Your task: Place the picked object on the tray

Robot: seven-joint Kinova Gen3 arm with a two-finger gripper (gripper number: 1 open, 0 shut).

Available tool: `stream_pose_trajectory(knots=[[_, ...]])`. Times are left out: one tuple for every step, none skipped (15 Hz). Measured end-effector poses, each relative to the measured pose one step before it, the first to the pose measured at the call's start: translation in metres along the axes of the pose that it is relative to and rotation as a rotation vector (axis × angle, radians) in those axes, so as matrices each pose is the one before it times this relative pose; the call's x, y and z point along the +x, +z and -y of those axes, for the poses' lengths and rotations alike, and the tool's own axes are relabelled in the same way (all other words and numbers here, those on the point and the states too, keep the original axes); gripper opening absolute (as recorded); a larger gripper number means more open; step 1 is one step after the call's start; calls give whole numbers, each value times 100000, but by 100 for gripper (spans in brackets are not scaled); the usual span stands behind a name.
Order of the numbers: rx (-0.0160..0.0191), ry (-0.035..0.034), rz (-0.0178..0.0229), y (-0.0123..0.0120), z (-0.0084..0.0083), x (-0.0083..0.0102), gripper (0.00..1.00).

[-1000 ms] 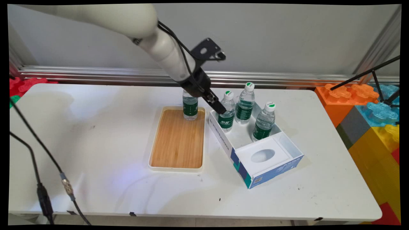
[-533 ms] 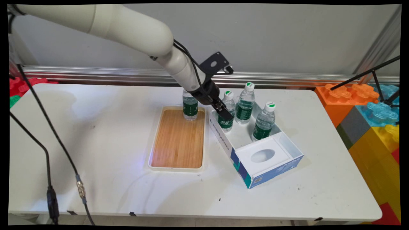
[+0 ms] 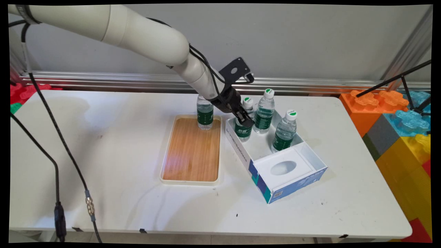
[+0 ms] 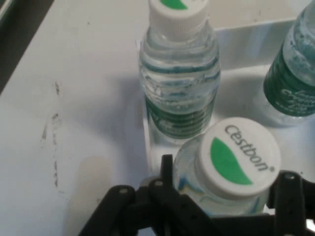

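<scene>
Here the pincer [image 3: 245, 121] straddles an upright bottle [image 4: 231, 167], cap upward.

Main view: the hand [image 3: 245, 119] covers the upper body of the nearest bottle in the box [image 3: 243, 128]; we only see its cap and lower label. The arm hides the tray bottle [image 3: 205, 115] above the shoulder, cap not visible. Hand view: fingertips are in view on either side of the bottle. The rear bottle's cap [image 4: 176, 11] is clipped at the top edge, the right bottle [image 4: 291, 83] at the right edge. The box's side lettering [image 3: 238, 150] is too small to read.
</scene>
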Motion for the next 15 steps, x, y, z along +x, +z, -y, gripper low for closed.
stream_pose_trajectory(knots=[[-26, 571, -378, -344, -2, 71, 0], [-32, 375, -426, -605, -9, 200, 0], [302, 163, -523, -842, 23, 340, 0], [134, -201, -416, -880, -11, 438, 0], [248, -326, -636, -1214, -9, 648, 0], [122, -342, -453, -1195, -44, 650, 0], [58, -594, -190, -1336, -26, 676, 0], [84, -418, -67, -1159, -28, 545, 0], [70, -572, 189, -1429, -23, 559, 0], [129, -597, 481, -1741, -10, 535, 0], [18, -114, 514, -1020, 4, 197, 0], [78, -61, 1128, -1798, 67, 149, 0], [114, -107, 1316, -1772, 138, -174, 0], [34, -27, 1530, -1625, 243, -526, 0], [-284, -20, 1071, -1255, 191, -626, 0]])
